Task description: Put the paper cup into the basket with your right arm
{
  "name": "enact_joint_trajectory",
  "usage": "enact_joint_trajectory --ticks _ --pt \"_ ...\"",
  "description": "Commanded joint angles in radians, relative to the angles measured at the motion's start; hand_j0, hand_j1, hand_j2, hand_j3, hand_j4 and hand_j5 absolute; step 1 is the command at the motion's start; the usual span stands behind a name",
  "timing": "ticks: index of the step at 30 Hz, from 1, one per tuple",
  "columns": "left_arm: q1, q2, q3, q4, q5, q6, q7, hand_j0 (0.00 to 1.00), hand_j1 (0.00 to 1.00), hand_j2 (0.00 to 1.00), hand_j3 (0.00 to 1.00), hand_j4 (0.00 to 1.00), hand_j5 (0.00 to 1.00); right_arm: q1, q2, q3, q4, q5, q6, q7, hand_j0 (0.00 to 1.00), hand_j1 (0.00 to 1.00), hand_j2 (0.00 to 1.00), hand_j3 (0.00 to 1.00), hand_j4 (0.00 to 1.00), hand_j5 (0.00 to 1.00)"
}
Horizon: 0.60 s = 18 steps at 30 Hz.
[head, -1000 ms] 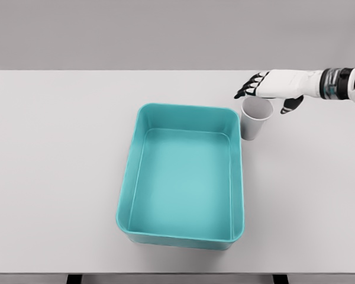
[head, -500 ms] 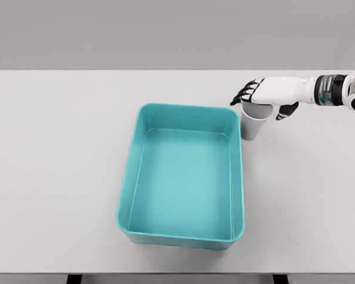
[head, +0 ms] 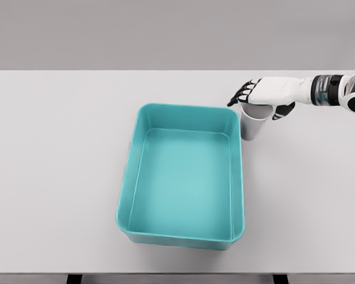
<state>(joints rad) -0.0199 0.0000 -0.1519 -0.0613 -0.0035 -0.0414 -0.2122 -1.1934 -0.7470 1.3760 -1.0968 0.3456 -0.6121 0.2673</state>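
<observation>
Head view showed the white right hand (head: pixel 261 98) cupped over the white paper cup (head: pixel 252 126) beside the teal plastic basket (head: pixel 183 175) near the tabletop's far edge — grip unclear, cup not yet lifted.

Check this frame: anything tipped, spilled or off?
Nothing stands out. The cup stands upright on the table, right beside the basket's far right corner and outside it. The right hand sits over the cup's rim, fingers spread, no clear grasp. The basket holds nothing.

R hand (head: pixel 261 97) lower, shifted left, closing over paper cup (head: pixel 254 125) rim
</observation>
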Motion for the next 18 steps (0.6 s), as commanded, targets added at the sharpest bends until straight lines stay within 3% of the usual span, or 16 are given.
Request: enact_joint_trajectory --ticks 1,4,9,18 --pt "0.000 0.000 0.000 0.000 0.000 0.000 0.000 1.00 1.00 1.00 1.00 1.00 1.00 0.000 0.000 -0.002 0.000 -0.005 0.001 0.000 0.85 0.85 0.85 0.85 0.85 0.85" --pt "0.000 0.000 0.000 0.000 0.000 0.000 -0.001 1.00 1.00 1.00 1.00 1.00 1.00 0.002 -0.003 -0.003 0.000 -0.005 0.001 0.000 0.73 0.73 0.73 0.73 0.73 0.73" --pt "0.000 0.000 0.000 0.000 0.000 0.000 0.000 1.00 1.00 1.00 1.00 1.00 1.00 0.002 -0.008 -0.003 0.000 -0.005 0.001 0.000 0.60 0.60 0.60 0.60 0.60 0.60" --pt "0.000 0.000 0.000 0.000 0.000 0.000 -0.001 1.00 1.00 1.00 1.00 1.00 1.00 -0.015 -0.028 -0.006 0.000 -0.007 0.001 0.000 0.59 0.59 0.59 0.59 0.59 0.59"
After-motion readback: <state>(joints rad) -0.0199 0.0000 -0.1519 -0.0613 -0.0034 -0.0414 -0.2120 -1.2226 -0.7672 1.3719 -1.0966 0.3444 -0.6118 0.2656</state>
